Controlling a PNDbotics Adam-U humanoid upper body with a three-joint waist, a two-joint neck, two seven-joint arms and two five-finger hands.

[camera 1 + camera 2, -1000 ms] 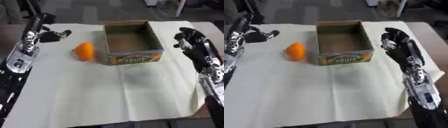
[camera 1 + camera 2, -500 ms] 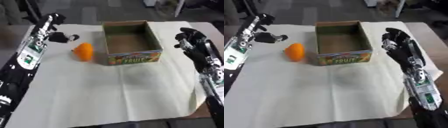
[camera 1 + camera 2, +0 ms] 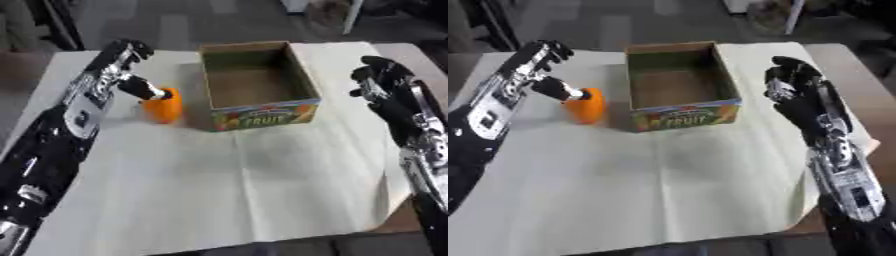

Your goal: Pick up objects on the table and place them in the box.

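One orange object (image 3: 585, 104) sits on the table (image 3: 667, 185) just left of the open cardboard box (image 3: 677, 85), whose front reads "FRUIT". Left hand (image 3: 538, 70) reaches over the orange, fingers spread. Right hand (image 3: 791, 82) hangs right of the box, fingers relaxed.

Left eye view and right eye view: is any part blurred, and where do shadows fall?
Left eye view: the left robot hand and the orange object look smeared; the box lettering stays readable. Right eye view: the box interior is shaded, and the right robot hand is slightly soft.
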